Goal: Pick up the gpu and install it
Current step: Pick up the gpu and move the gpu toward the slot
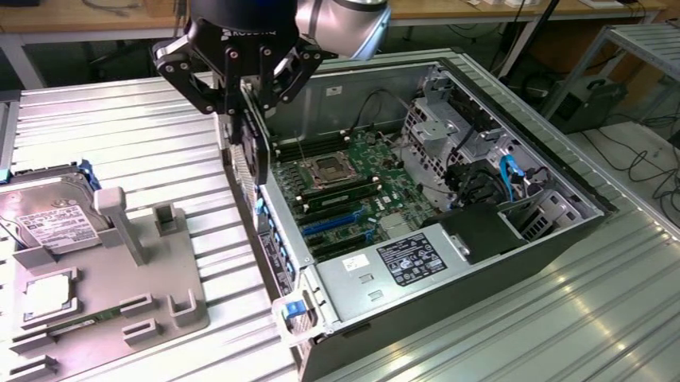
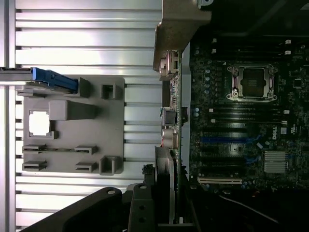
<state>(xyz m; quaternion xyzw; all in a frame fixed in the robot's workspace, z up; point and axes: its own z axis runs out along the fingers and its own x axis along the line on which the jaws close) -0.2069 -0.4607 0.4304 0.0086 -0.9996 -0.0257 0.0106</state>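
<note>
while your gripper (image 1: 247,107) hangs over the rear wall of the open computer case (image 1: 579,195), you can see its fingers pinched shut on the gpu (image 1: 253,151), one on each flat face. the card hangs on edge with its long side pointing down, right at the case's rear wall and raised above the motherboard (image 1: 367,191). you cannot tell whether its lower end touches that wall. in the wrist view the gpu (image 2: 165,169) shows edge-on as a grey strip running alongside the case's rear port panel (image 2: 170,96).

inside the case, the cpu socket (image 1: 322,169) sits near the rear wall. the blue expansion slots (image 1: 330,225) lie between the socket and the power supply (image 1: 409,259), which sits against the case's wall nearest the exterior camera.

outside the case, on the ridged metal table (image 1: 149,127), a grey fixture (image 1: 127,286) lies near the case's rear wall. the hard drive (image 1: 48,223) with its white label rests at the fixture's side farthest from the case.
</note>
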